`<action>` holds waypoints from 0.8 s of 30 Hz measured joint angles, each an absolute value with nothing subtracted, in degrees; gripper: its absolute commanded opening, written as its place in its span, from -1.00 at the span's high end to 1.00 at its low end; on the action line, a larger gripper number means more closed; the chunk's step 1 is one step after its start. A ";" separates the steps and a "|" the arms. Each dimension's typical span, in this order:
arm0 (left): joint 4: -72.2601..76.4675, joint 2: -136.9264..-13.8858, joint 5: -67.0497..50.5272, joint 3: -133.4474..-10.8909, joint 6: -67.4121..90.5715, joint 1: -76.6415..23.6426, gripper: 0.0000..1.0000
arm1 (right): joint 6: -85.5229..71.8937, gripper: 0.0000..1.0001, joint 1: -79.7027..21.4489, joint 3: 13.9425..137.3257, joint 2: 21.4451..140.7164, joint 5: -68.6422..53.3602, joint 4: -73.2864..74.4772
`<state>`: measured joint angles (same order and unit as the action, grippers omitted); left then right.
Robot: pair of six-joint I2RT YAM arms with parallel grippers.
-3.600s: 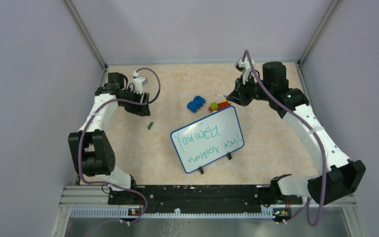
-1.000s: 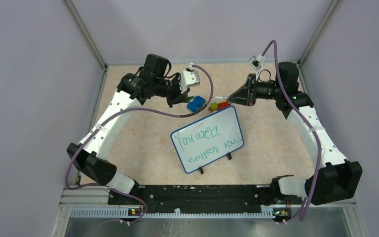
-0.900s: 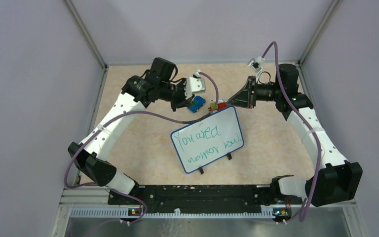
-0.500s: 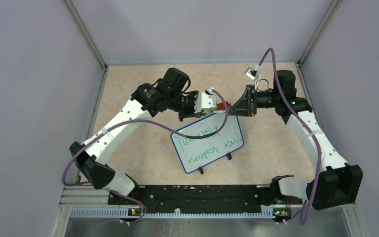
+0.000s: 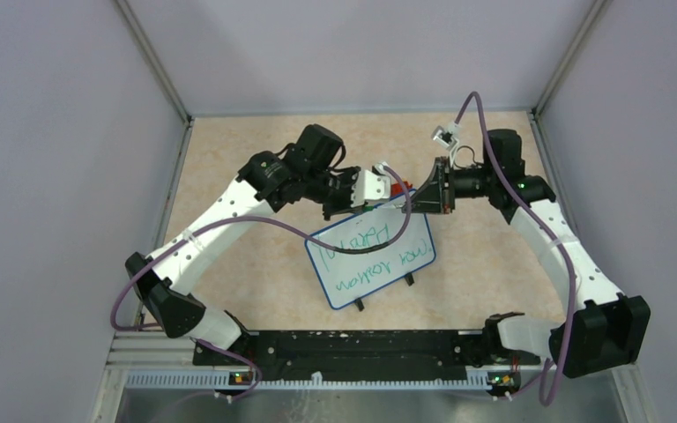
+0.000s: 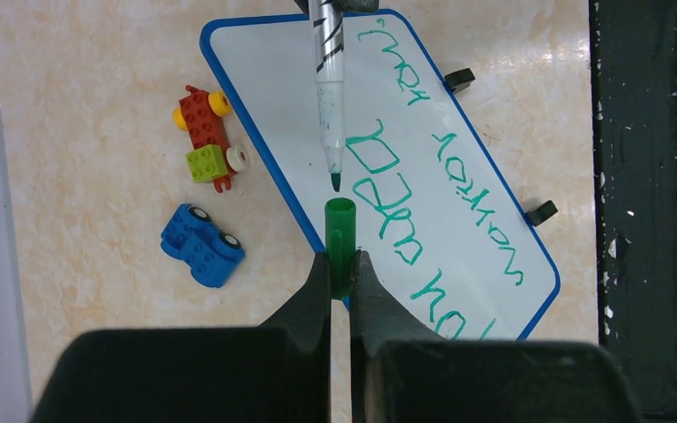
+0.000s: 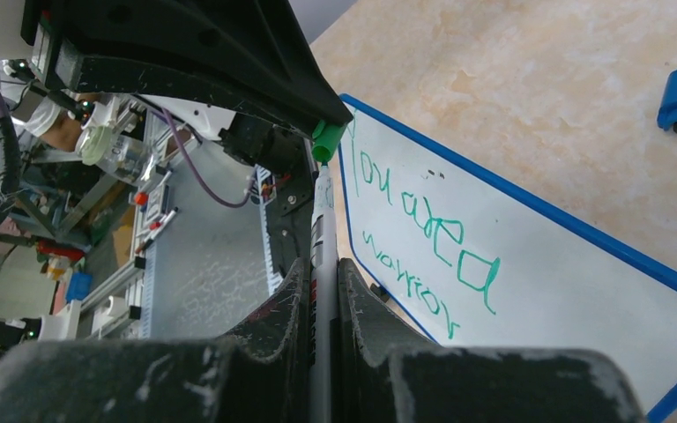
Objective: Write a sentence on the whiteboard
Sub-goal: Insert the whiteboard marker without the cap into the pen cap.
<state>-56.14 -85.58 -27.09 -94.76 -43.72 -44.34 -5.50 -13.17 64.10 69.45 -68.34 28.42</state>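
The whiteboard (image 6: pixel 264 79) lies flat in the middle of the tabletop (image 5: pixel 485 256), turned at a slant. Its blue rim runs all round, and two small black feet (image 6: pixel 460 79) sit on the edge nearest the arm bases. The sentence (image 6: pixel 379 189) is in green marker script in two lines across the white face, the upper line ending in a boxy letter.

The two arms meet above the board's far edge. The left gripper (image 6: pixel 339 264) has its fingers pinched almost together on a green marker cap (image 6: pixel 340 233), which stands up from between them with its open mouth pointing away from the wrist. The right gripper (image 7: pixel 320 273) has its fingers closed narrowly on the barrel of a whiteboard marker (image 7: pixel 321 229). The marker's green tip points straight at the cap's mouth. In the left wrist view a small gap shows between tip and cap. From the right wrist the two look as if they touch, so contact cannot be told for sure.

Just beside the board's far rim stands a small brick vehicle (image 6: pixel 204 132) of red, yellow and green blocks. A blue toy car (image 6: pixel 201 245) sits near it on the tabletop, apart from the board.
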 measured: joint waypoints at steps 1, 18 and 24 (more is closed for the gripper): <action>-56.14 -85.58 -27.09 -94.76 -43.72 -44.42 1.00 | -5.43 1.00 -13.41 64.10 69.45 -68.27 28.56; -56.23 -85.58 -26.52 -94.76 -44.42 -45.32 1.00 | -4.89 1.00 -14.55 64.10 69.45 -67.09 29.19; -56.25 -85.60 -26.46 -94.76 -44.73 -45.63 1.00 | -4.89 1.00 -14.76 64.10 69.45 -67.02 29.19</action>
<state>-56.25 -85.60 -26.46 -94.76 -44.73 -45.63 -4.89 -14.76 64.10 69.45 -67.02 29.19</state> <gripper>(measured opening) 0.035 0.094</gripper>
